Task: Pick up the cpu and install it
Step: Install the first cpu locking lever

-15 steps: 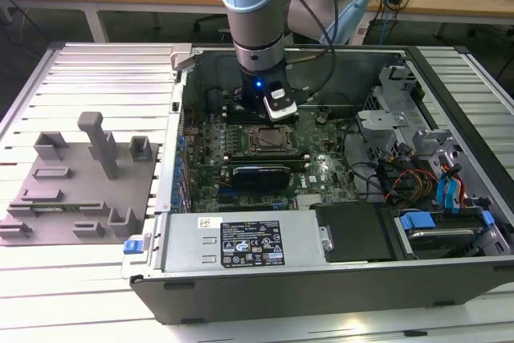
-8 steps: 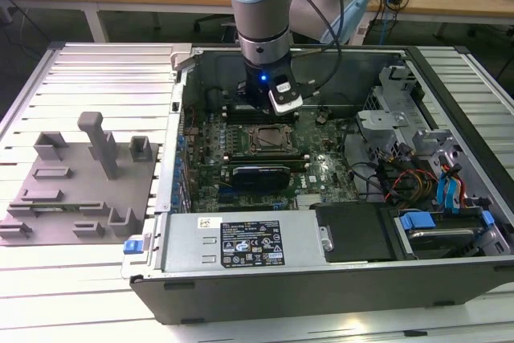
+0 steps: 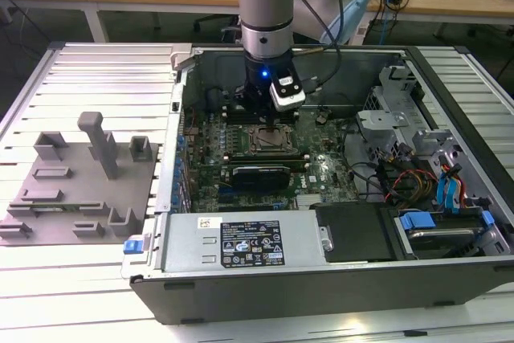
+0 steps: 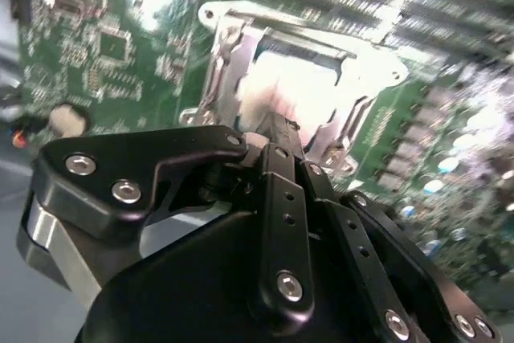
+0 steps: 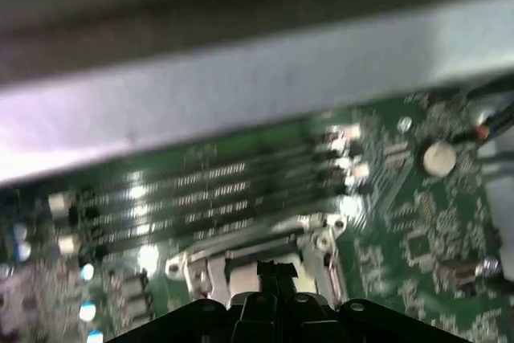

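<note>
My gripper (image 3: 262, 116) hangs inside the open computer case, just over the far edge of the metal-framed socket (image 3: 269, 140) on the green motherboard (image 3: 321, 174). In both wrist views its black fingers meet at the tips, so the gripper (image 4: 277, 124) (image 5: 273, 267) is shut with nothing between them. Straight past the tips, inside the socket frame (image 4: 215, 62), lies a pale silver-white square, the cpu (image 4: 293, 86). The same pale face of the cpu (image 5: 241, 280) peeks out within the frame in the first wrist view. Whether the tips touch it I cannot tell.
A grey fixture plate (image 3: 76, 190) with raised blocks lies outside the case at the exterior view's left. The power supply (image 3: 241, 242) spans the near side. A drive cage (image 3: 393, 114) and loose cables (image 3: 409, 182) crowd the right. Memory slots (image 5: 201, 198) and the case wall (image 5: 241, 78) lie beyond the socket.
</note>
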